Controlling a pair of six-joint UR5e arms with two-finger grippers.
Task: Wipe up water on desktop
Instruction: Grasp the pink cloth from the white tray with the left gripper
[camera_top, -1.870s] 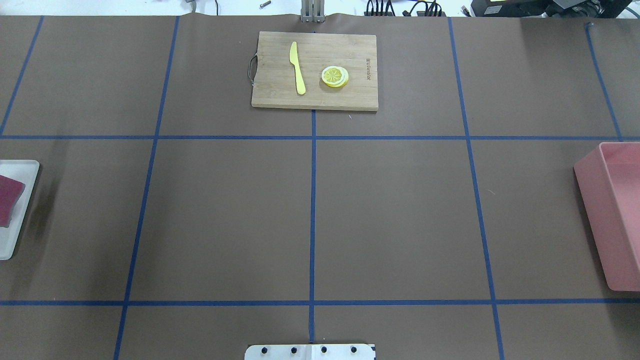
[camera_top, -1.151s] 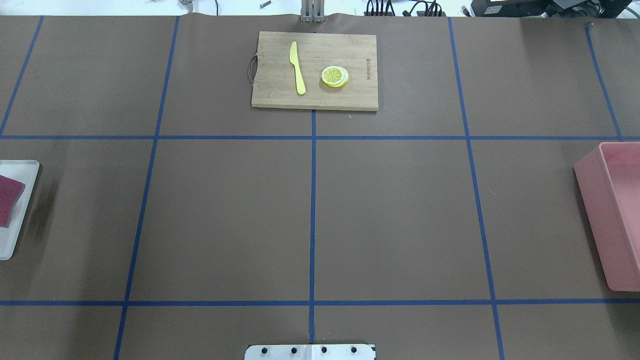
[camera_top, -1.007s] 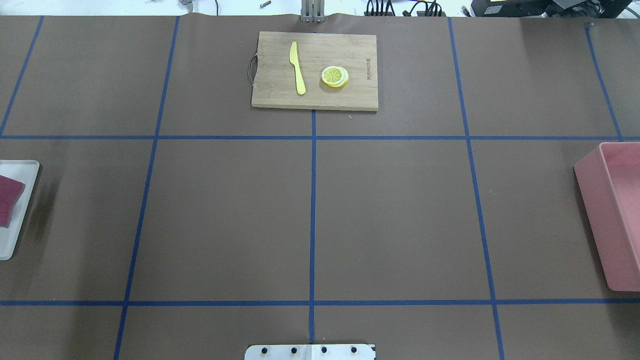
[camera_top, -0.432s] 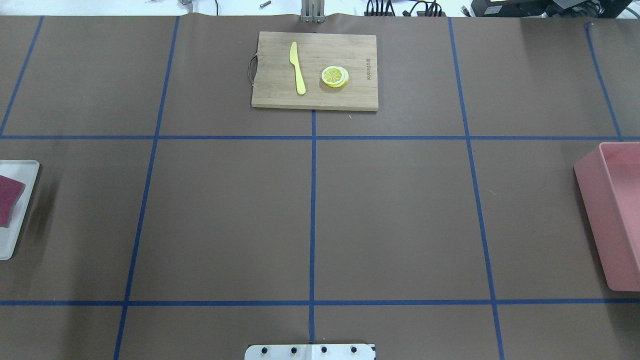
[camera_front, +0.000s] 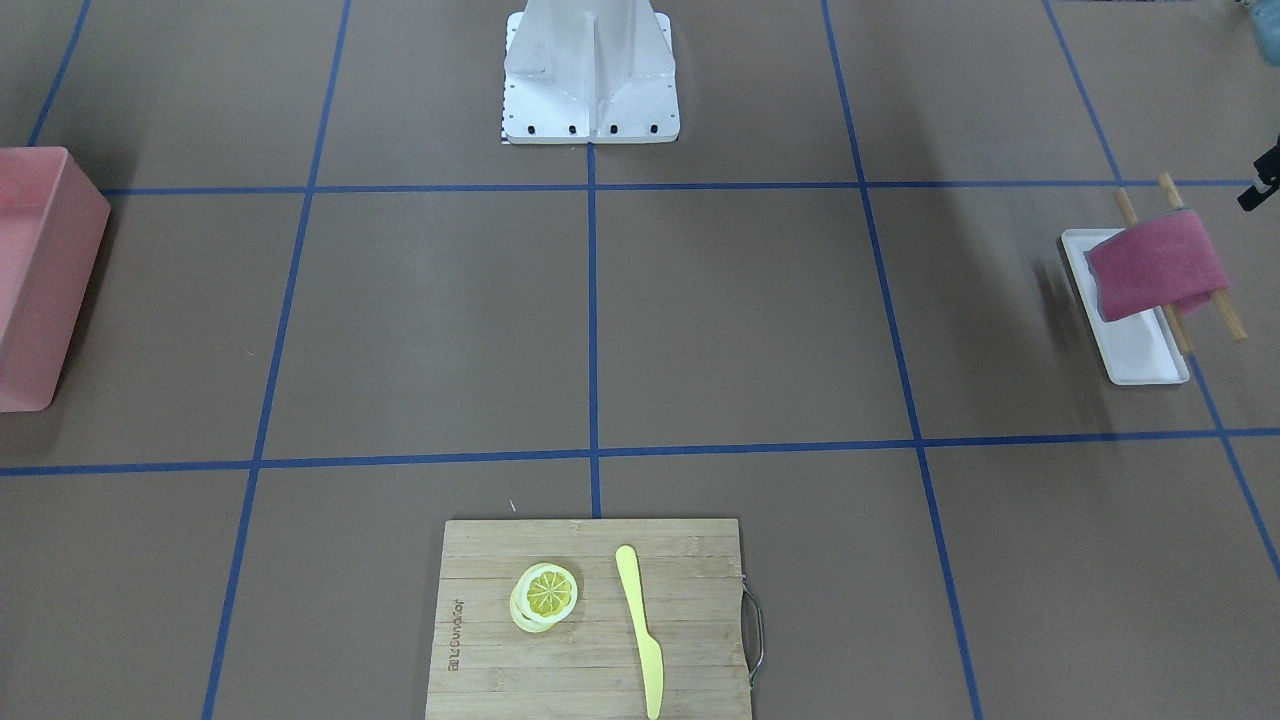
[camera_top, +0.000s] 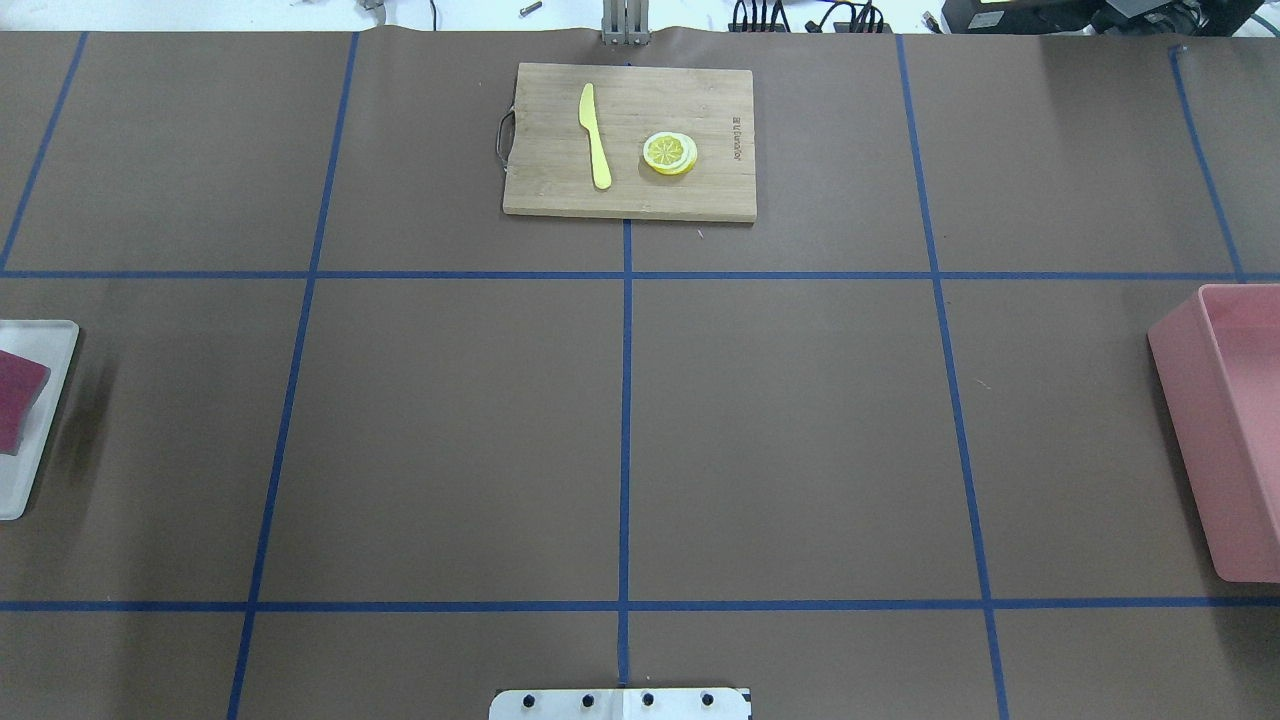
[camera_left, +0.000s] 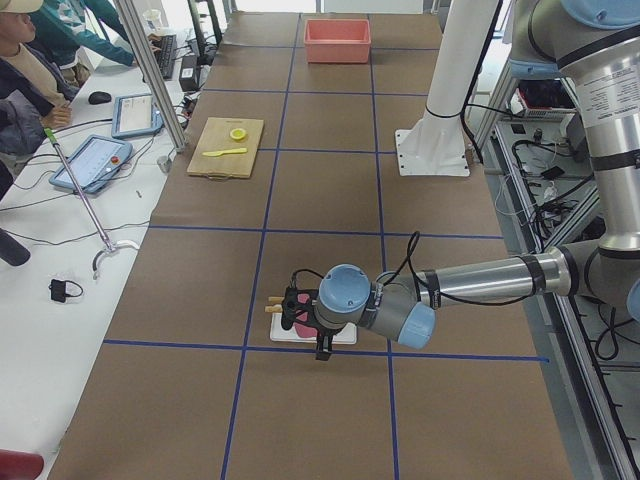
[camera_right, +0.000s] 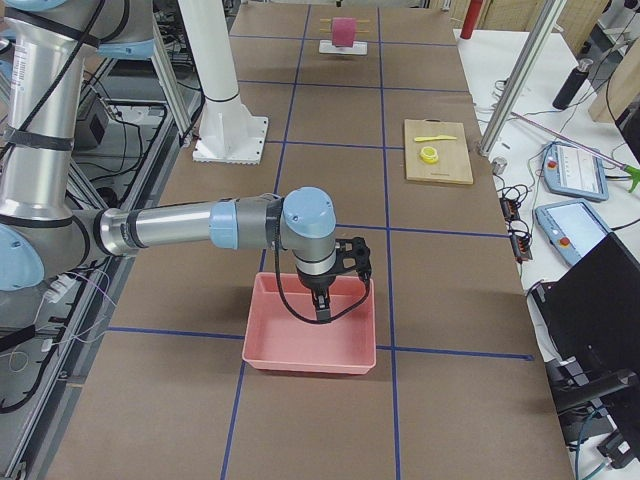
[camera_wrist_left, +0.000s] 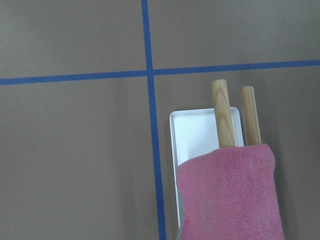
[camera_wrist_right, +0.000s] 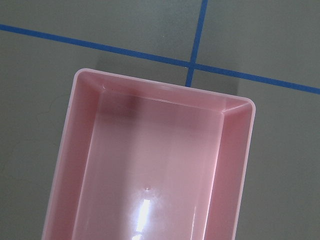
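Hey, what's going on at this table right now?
Nothing is being handled yet. The left pincer hovers over a pink cloth draped on two sticks above a white tray; the right pincer hangs over a pink bin. No water shows on the desktop. Whether either pincer is open, I cannot tell.

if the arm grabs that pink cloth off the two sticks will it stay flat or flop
Probably floppy: the pink cloth drapes over the two wooden sticks, folding down past them over the white tray. Its fuzzy surface suggests it is light and grippy, not slippery. Lifting it may drag the sticks along.
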